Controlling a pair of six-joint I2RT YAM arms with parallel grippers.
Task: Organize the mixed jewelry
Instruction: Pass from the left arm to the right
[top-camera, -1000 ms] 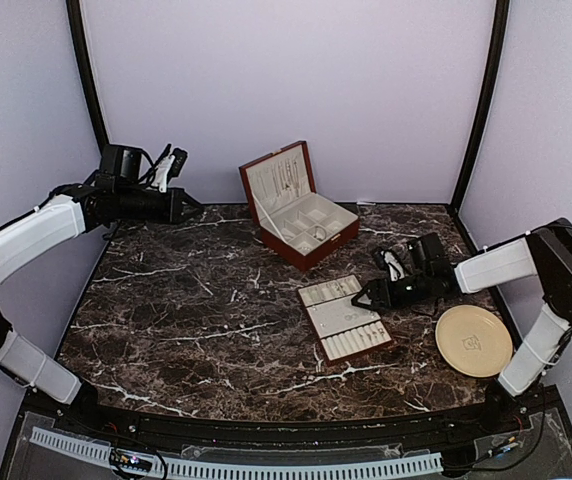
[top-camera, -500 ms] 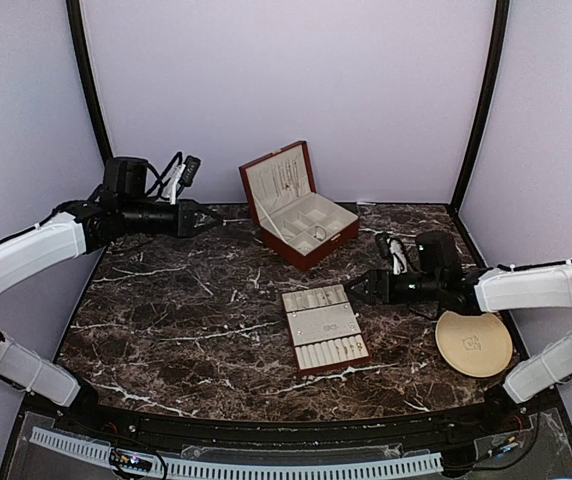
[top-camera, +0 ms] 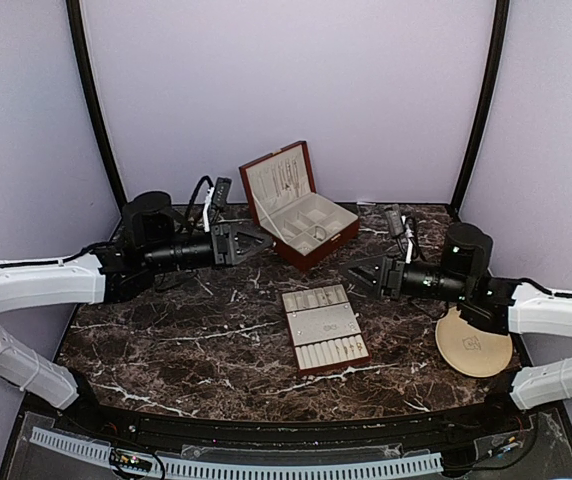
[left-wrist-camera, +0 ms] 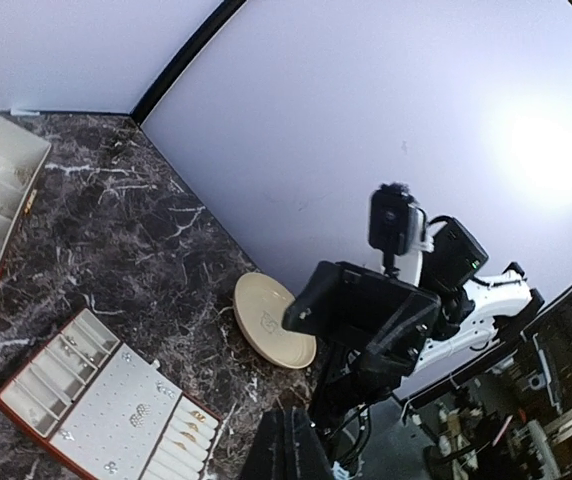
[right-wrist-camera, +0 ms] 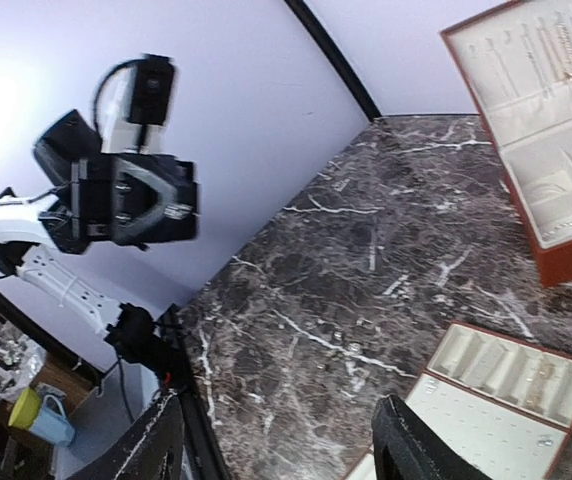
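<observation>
On the table (top-camera: 186, 320), in the lined tray (top-camera: 311, 345) and the open wooden box (top-camera: 318, 240), sit the tiny jewelry pieces (top-camera: 338, 322) — probably light, slippery and snag-prone, best pinched at a ring's band — left fingers (top-camera: 256, 240) closed on nothing visible, right fingers (right-wrist-camera: 411, 450) wide apart, empty.

Plain pale lilac walls (top-camera: 366, 90) enclose a dark brown, white-veined marble tabletop (top-camera: 186, 330); thin black posts (top-camera: 90, 90) run up the far left and right corners.

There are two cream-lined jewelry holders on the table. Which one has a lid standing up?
The red-brown wooden box at the back; its lid stands open. The flat tray in front has no lid.
</observation>
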